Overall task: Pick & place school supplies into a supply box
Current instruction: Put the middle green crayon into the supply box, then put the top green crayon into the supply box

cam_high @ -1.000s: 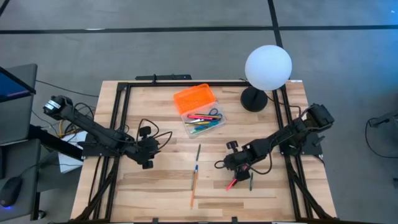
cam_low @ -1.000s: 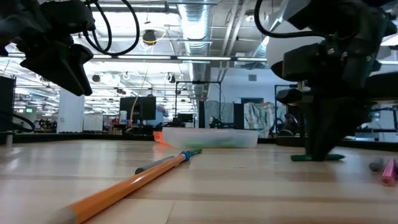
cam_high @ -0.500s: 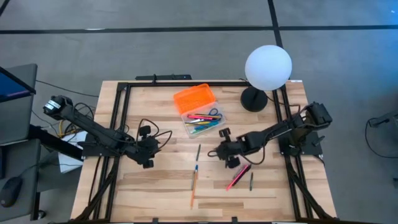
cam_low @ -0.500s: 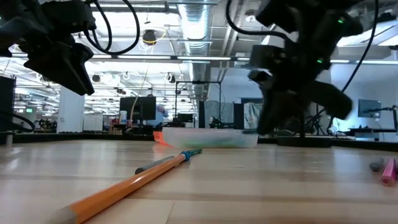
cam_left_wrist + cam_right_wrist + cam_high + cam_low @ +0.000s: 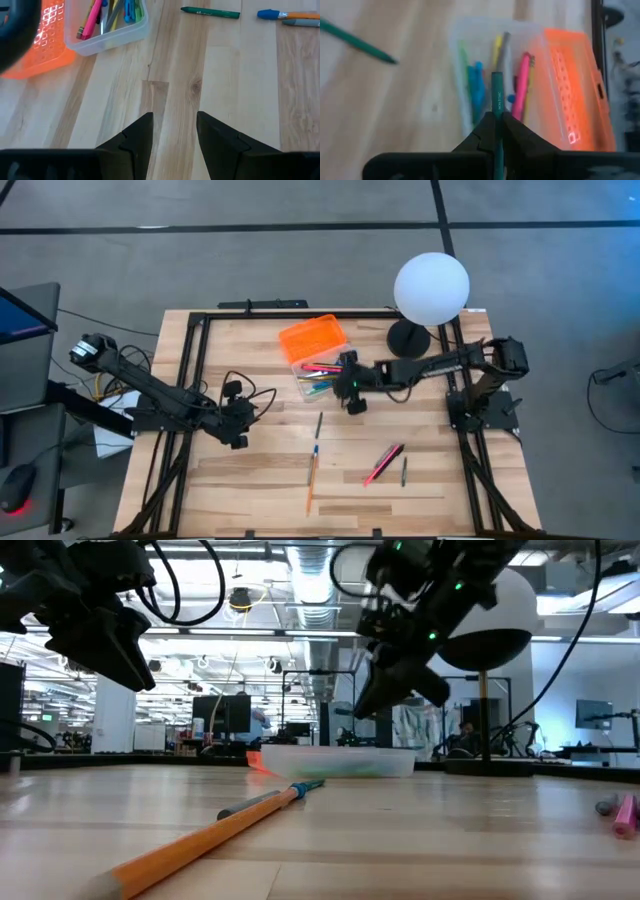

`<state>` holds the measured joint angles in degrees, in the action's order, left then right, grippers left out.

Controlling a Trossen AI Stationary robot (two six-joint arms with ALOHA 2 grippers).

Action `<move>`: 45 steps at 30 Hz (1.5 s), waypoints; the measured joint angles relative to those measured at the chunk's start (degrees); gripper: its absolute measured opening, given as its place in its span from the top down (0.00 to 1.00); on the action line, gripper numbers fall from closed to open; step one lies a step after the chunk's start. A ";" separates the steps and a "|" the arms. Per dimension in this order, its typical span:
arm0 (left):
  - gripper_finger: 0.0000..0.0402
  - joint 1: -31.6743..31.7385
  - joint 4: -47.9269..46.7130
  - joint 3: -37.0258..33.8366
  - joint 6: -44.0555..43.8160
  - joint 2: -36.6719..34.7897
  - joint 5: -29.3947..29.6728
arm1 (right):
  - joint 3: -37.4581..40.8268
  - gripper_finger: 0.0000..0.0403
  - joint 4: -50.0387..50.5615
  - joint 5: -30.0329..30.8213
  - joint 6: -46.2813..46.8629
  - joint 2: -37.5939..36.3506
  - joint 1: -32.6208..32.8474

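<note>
Wooden table (image 5: 250,480): orange pencil (image 5: 311,478) nearest front edge, pink marker (image 5: 383,464) and short green pen (image 5: 404,471) to its right, dark green pencil (image 5: 319,425) beyond. Left gripper (image 5: 238,434) hovers left of these, jaws apart, empty. Right gripper (image 5: 497,125) pinched on green pencil (image 5: 497,97), above clear box (image 5: 330,379). Box contents partly hidden by gripper. Orange lid (image 5: 313,338) lies beside box. White globe lamp (image 5: 431,288) at far right corner.

A robotics lab in a large open hall: exposed ceiling ducts (image 5: 310,570) and strip lights overhead, monitors (image 5: 225,712) on distant workstations, grey concrete floor (image 5: 250,260) around a black-framed wooden surface (image 5: 250,480) carrying two robot arms
</note>
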<state>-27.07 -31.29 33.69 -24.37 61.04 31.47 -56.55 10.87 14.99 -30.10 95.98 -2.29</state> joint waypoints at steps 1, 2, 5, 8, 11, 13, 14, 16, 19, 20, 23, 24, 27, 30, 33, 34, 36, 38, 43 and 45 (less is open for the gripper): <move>0.63 0.00 0.11 0.00 0.06 0.00 0.10 | 0.00 0.99 -0.23 -1.64 0.05 0.00 -1.48; 0.63 -0.01 0.30 0.00 0.20 0.00 0.23 | 0.00 0.99 -0.42 -2.93 0.06 0.00 -2.87; 0.63 0.00 1.01 0.00 0.86 0.00 0.73 | 0.00 0.99 -0.95 -5.67 0.07 -0.02 -5.98; 0.63 -0.02 1.40 0.02 1.12 0.00 0.77 | 0.00 0.99 -1.38 -7.93 0.08 -0.02 -7.87; 0.63 -0.01 1.39 0.02 1.14 0.00 0.84 | -0.02 0.99 -1.88 -8.74 0.06 -0.04 -9.08; 0.63 -0.02 1.40 0.02 1.16 0.02 0.86 | -0.02 0.99 -2.26 -8.76 0.06 -0.07 -9.91; 0.63 -0.02 1.42 0.02 1.19 0.02 0.89 | -0.03 0.99 -2.43 -8.86 0.06 -0.07 -10.34; 0.63 -0.01 1.42 0.02 1.20 0.01 0.91 | -0.05 0.99 -3.01 -9.08 0.07 0.25 -11.31; 0.63 0.00 1.44 0.02 1.23 0.02 0.92 | -0.04 0.99 -3.28 -9.60 0.06 0.99 -12.94; 0.63 0.00 1.44 0.02 1.30 0.02 0.95 | -0.10 0.99 -4.41 -9.83 0.06 1.79 -13.35; 0.63 0.00 1.56 0.02 1.71 0.02 1.39 | 0.07 0.99 -4.05 -10.18 -0.11 4.10 -14.62; 0.63 0.00 1.72 0.02 1.71 0.03 1.39 | 0.08 0.99 -4.85 -10.18 -0.03 4.82 -14.99; 0.63 0.02 1.89 0.02 2.12 0.04 1.49 | -0.11 0.99 -6.37 -10.29 0.08 6.36 -15.58; 0.63 0.04 2.01 0.02 2.15 0.04 2.22 | -0.06 0.99 -6.63 -10.30 0.12 6.66 -15.60; 0.63 0.04 2.34 0.02 2.19 0.04 2.89 | -0.05 0.98 -6.65 -10.33 0.42 6.70 -15.60; 0.63 0.04 2.50 0.02 2.21 0.04 2.97 | -0.04 0.98 -6.46 -10.34 0.75 6.44 -15.60; 0.63 0.04 2.64 0.02 2.24 0.04 3.63 | -0.16 0.96 -7.53 -10.41 1.18 6.32 -15.60; 0.63 0.04 2.66 0.02 2.26 0.04 4.06 | -0.07 0.91 -7.11 -10.37 1.62 6.34 -15.60; 0.63 0.21 3.57 0.02 2.23 0.09 7.37 | -0.07 0.78 -7.05 -10.36 3.12 6.34 -15.60; 0.63 0.32 4.99 0.02 3.18 0.09 8.72 | -0.07 0.73 -7.03 -10.34 3.16 6.11 -15.60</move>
<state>-26.75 -26.30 33.71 -21.19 61.12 40.19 -56.62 3.84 4.64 -26.94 102.10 -17.89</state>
